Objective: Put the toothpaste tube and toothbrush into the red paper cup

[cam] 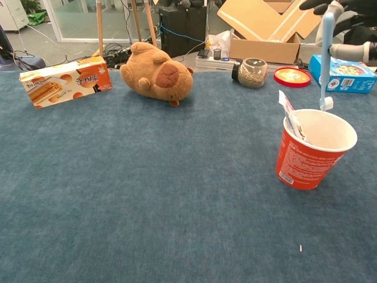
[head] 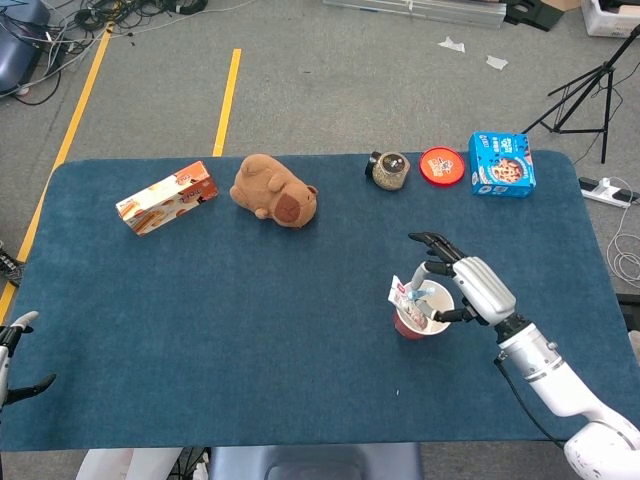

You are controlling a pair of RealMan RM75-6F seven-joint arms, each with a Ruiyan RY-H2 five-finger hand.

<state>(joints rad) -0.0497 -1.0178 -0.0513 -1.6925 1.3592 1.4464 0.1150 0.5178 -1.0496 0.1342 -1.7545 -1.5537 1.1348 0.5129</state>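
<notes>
One slim toothbrush [cam: 324, 59] hangs upright over the paper cup [cam: 312, 154].

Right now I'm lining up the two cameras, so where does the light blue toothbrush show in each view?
Head view: the light blue toothbrush lies right of centre, under the right hand, over the red paper cup.
Chest view: it hangs upright near the top right edge, head just above the cup's rim.
Shared landmark: the red round lid.
</notes>
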